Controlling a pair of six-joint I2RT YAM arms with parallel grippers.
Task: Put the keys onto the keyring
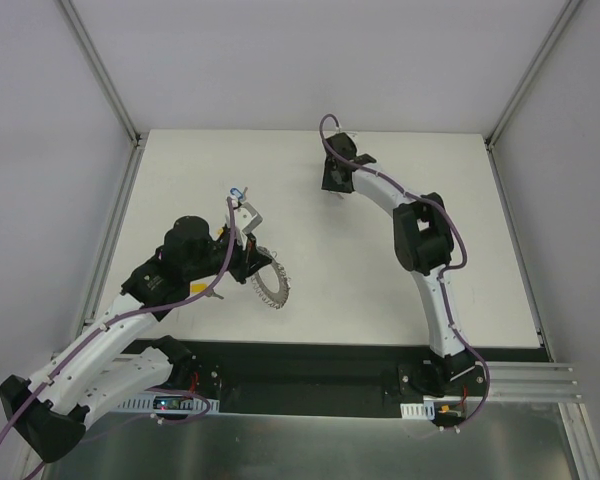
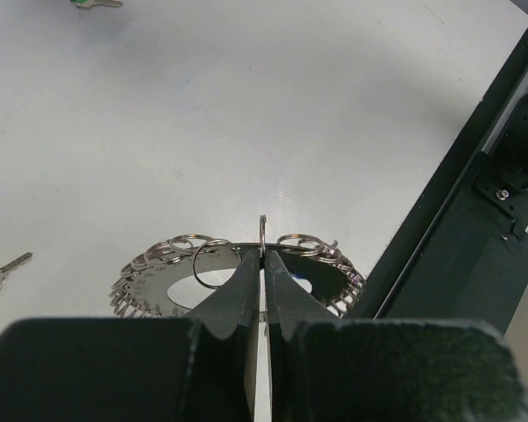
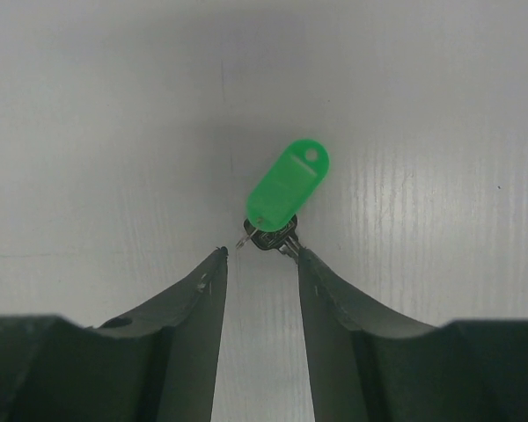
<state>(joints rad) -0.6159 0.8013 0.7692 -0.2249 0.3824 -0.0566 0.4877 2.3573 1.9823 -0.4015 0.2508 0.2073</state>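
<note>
On the white table [image 1: 380,300] you are having only a few things around the work, and none of them is blocking either arm. A blue-headed key [image 1: 238,190] is lying a little beyond the left arm, toward the far edge and on the left half of the table. In the left wrist view a yellow-headed key [image 2: 0,274] is lying flat on the bare surface, apart from the keyring [image 2: 158,280] and to its left. A black strip [image 2: 440,220] is running along the near edge of the table, just beside the keyring.

The keyring is held up in the air, toward that near edge, left of the middle. Many small wire loops [image 2: 187,243] are hanging around its toothed rim.

Your left gripper [image 2: 264,251] is pinching the rim of the keyring. Its jaws are pressed together on the thin metal, with no gap showing between them.

Your right gripper [image 3: 260,255] is hanging over the far part of the table, right of the middle, and is pointing down at the green key [image 3: 289,183]. This key is lying flat with its green head away from the fingers. The jaws are standing about half apart and are holding nothing. The right fingertip seems to be touching the dark metal end of the key, though I cannot say this surely from the wrist view, and the left fingertip is clear of it.
</note>
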